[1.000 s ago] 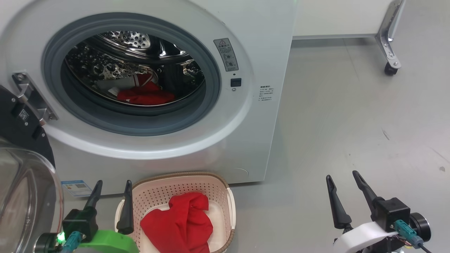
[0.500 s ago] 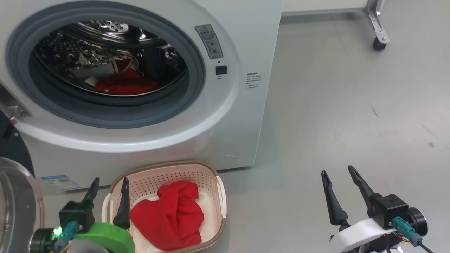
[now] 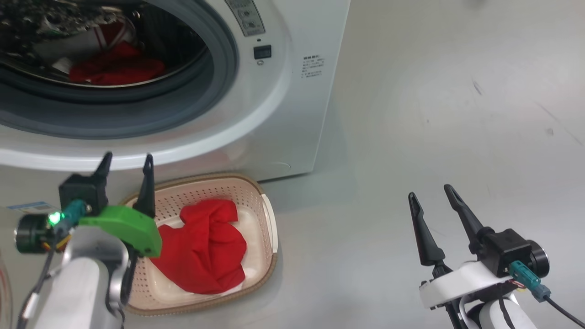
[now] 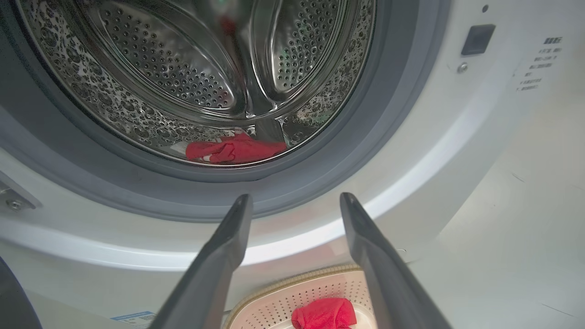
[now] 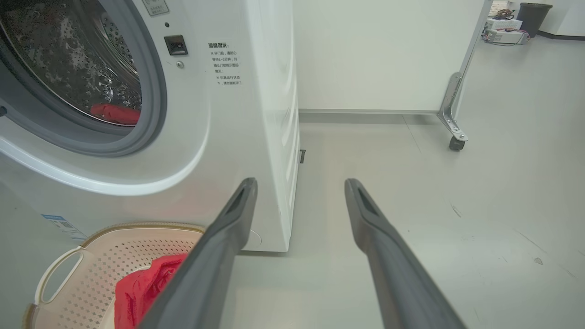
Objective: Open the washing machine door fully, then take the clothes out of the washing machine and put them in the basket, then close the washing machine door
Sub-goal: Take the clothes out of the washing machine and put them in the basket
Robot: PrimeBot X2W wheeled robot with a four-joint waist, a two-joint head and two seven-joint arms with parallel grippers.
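Observation:
The washing machine stands open, its steel drum showing. Red clothes with white trim lie at the drum's bottom, also visible in the right wrist view. The cream basket sits on the floor just in front of the machine, with a red garment in it. My left gripper is open and empty above the basket's left end, pointing at the drum opening. My right gripper hangs open and empty over bare floor to the right. A dark sliver of the washing machine door shows at lower left.
Grey floor stretches to the right of the machine. A metal frame leg on a castor stands by the back wall. A blue label sticker is low on the machine's front.
The head camera has tilted down and turned, so the whole scene has slid up and left. My left gripper has moved from beside the basket towards the drum opening. Both grippers stay open.

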